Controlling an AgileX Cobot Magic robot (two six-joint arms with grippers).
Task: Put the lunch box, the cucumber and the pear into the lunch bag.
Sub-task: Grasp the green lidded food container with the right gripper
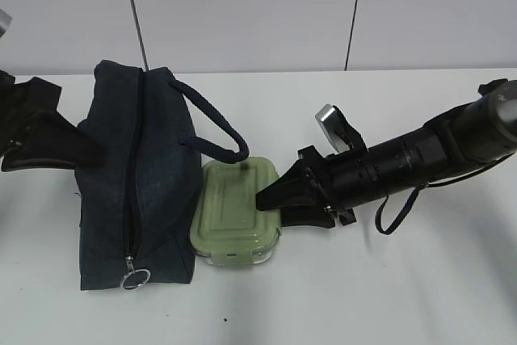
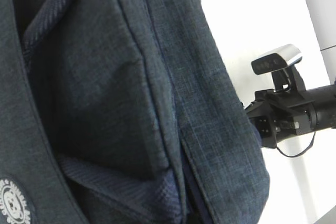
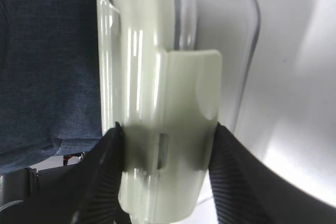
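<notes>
The navy lunch bag (image 1: 153, 167) stands on the white table at the left, its zip line running along the top to a metal ring pull (image 1: 135, 279) at the near end. It fills most of the left wrist view (image 2: 105, 77). The sage-green lunch box (image 1: 234, 204) sits on the table against the bag's right side. My right gripper (image 1: 273, 208) grips the box's right edge, one finger on the lid and one below. The right wrist view shows its fingers pressed on both sides of the box (image 3: 157, 77). My left gripper (image 1: 85, 147) touches the bag's left side. The cucumber and the pear are out of view.
The bag's loop handle (image 1: 218, 131) arches over the far end of the lunch box. The right arm (image 1: 420, 155) stretches in from the right with a loose black cable below it. A grey wall stands behind the table.
</notes>
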